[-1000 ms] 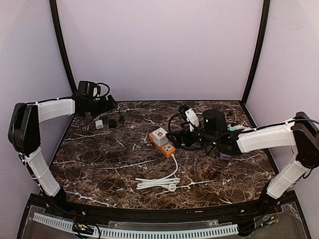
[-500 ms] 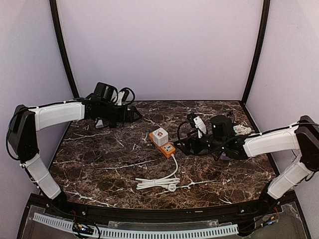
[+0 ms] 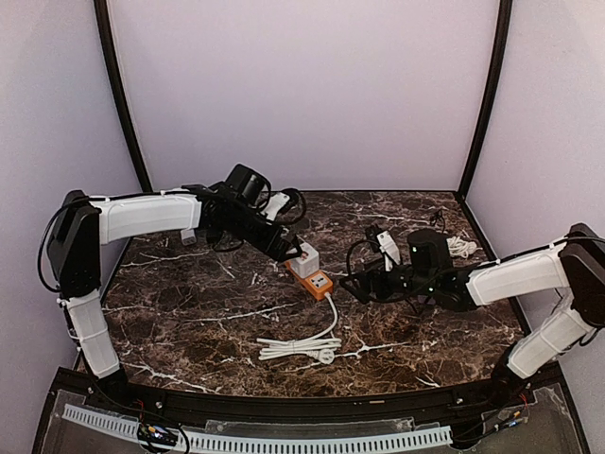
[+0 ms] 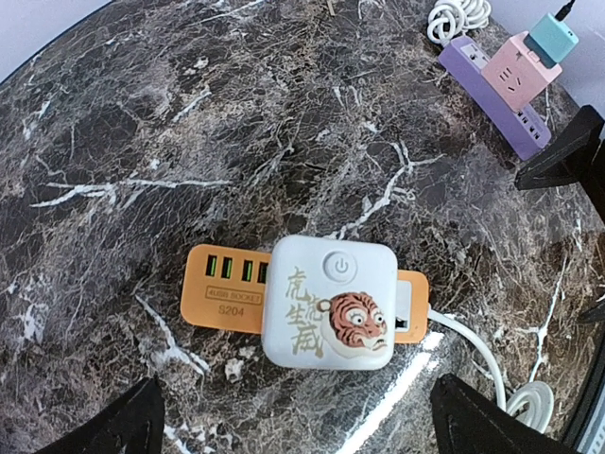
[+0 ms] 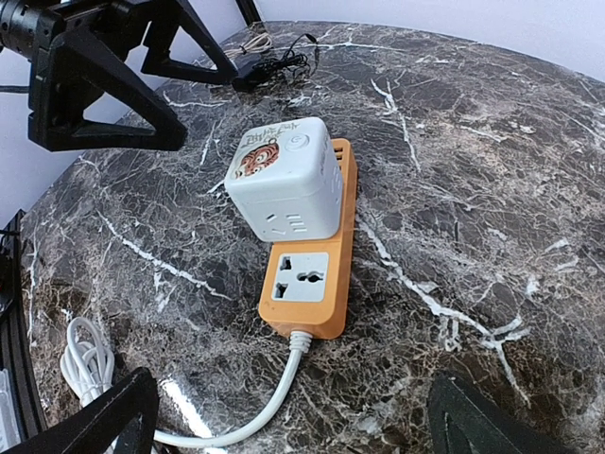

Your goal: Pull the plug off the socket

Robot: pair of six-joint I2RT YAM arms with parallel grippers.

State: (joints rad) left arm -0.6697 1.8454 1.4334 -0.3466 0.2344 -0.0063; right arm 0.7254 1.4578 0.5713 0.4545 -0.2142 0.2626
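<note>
An orange power strip [image 3: 318,282] lies mid-table with a white cube plug [image 3: 303,257], tiger picture on top, seated in it. In the left wrist view the cube [image 4: 329,303] covers the middle of the strip [image 4: 222,284]. My left gripper [image 4: 298,427] is open and hovers just above and beside the cube, jaws wide apart, touching nothing. My right gripper [image 5: 298,421] is open and empty, low over the table to the right of the strip [image 5: 307,284], facing the cube [image 5: 284,180]. The strip's white cord [image 5: 255,416] runs out toward the front.
The strip's white cord lies in a coil [image 3: 302,348] near the front. A purple power strip with a pink cube and teal adapter [image 4: 506,90] lies at the back right, with a white cable bundle [image 4: 458,14] beside it. A black cable [image 5: 274,64] lies at the back left.
My left arm has swung from the back left corner rightward to the cube plug. My right gripper has drawn back a little to the right, away from the strip.
</note>
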